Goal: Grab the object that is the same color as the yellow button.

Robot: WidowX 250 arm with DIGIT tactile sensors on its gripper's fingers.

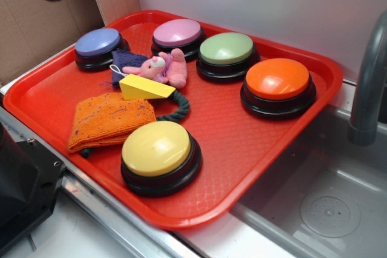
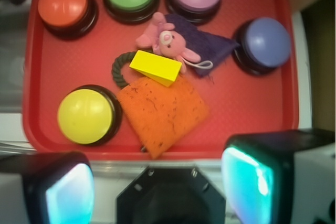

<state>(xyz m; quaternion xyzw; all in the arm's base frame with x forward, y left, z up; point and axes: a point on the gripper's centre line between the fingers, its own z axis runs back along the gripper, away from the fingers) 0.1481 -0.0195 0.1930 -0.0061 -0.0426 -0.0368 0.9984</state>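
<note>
Five round domed push buttons ring the red plastic tray [image 1: 254, 149] in the exterior view: blue, pink, green, orange and, nearest the front rim, the pale-yellow domed button on a black base [image 1: 158, 149]. The small smooth yellow wedge-shaped block [image 1: 145, 87] matches its colour and sits mid-tray, with its thin end resting on a dark green rope ring [image 1: 181, 106], a pink plush rabbit [image 1: 164, 67] just behind it and a folded orange cloth [image 1: 109, 120] touching its front. From this view only a bit of the gripper can be made out, at the top left corner; other dark parts of the arm show at the frame's edges.

Looking down from the wrist view, the gripper [image 2: 157, 187] hangs high above the tray's near rim, its two black fingers with glowing teal pads [image 2: 251, 182] spread wide and holding nothing. Here the wedge [image 2: 156, 67] shows its long axis running slantwise, something the side view hides, and it overlaps the cloth's corner. A clean grab probably means moving forward until the block is centred between the fingers, turning the wrist so the jaws close across its narrow width, then descending without snagging the rabbit, the rope or the cloth.
</note>
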